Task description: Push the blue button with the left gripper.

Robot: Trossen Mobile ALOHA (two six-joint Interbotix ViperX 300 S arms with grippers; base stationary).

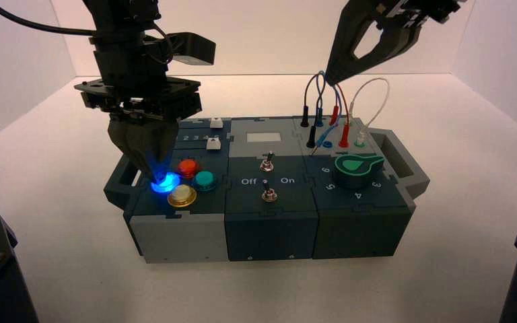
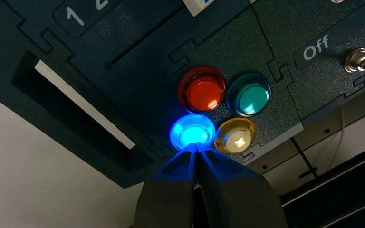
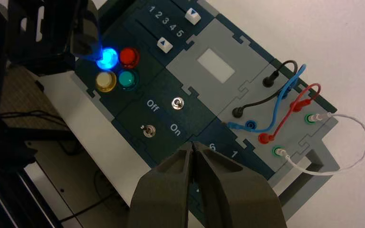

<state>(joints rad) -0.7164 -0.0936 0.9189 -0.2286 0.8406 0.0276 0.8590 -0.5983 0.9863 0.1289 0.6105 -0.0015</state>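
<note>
The blue button [image 1: 164, 181] on the box's left block is lit and glows bright blue. My left gripper [image 1: 150, 171] is shut, its fingers forming a wedge, and its tips rest on the button's near edge. In the left wrist view the blue button [image 2: 192, 132] glows right at the shut gripper [image 2: 197, 147], whose fingers are tinted blue. The right wrist view shows the lit button [image 3: 106, 58] under the left gripper's tip. My right gripper [image 1: 333, 78] is shut and hangs high above the wires at the back right; in its own view the gripper [image 3: 193, 146] holds nothing.
Red [image 1: 188, 167], teal [image 1: 205, 180] and yellow [image 1: 182, 196] buttons crowd beside the blue one. Two toggle switches [image 1: 267, 163] stand on the middle block between "Off" and "On". A green knob [image 1: 357, 167] and plugged wires [image 1: 330, 111] fill the right block.
</note>
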